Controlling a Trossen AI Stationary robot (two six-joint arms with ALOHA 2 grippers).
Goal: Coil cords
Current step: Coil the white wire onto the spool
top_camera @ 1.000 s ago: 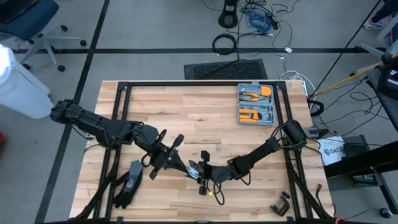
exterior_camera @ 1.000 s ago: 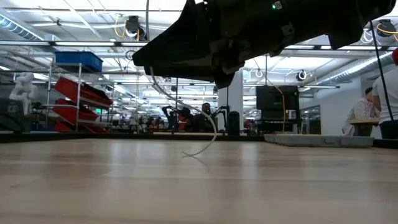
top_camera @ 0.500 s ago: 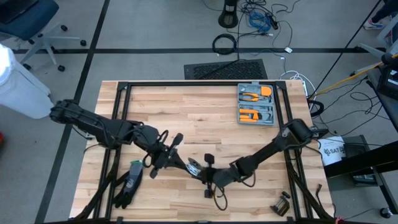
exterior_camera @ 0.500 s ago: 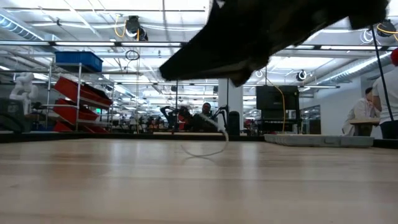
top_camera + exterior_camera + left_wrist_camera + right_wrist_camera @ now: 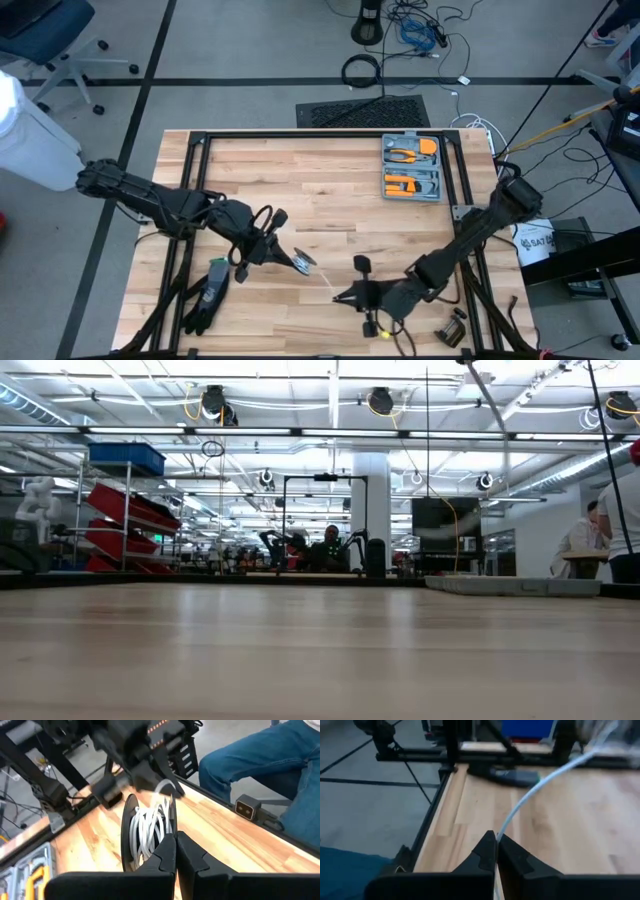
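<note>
Right now your left gripper (image 5: 290, 257) is closed on the cord spool (image 5: 146, 834), a dark round reel with turns of white cord wound across it; in the left wrist view the two fingertips (image 5: 167, 854) meet at the reel's near edge and the reel stands on edge just ahead of them. From that reel the white cord (image 5: 322, 278) runs as a thin line across the wooden table (image 5: 330, 190) toward your right gripper (image 5: 347, 296), which sits near the front edge of the table, a short way from the left one. Your right gripper's fingers (image 5: 487, 851) are pinched together on the cord, which rises from between their tips and stretches away over the boards toward the left arm. Beside your left arm, on the side away from the right gripper, a black glove (image 5: 207, 293) lies on the table. Well beyond both grippers, toward the far edge, sits a grey tool case (image 5: 412, 167) holding orange-handled tools. Close to your right arm, at the table's front corner, a small dark clamp-like part (image 5: 452, 328) rests on the wood. At table height, neither gripper shows.
</note>
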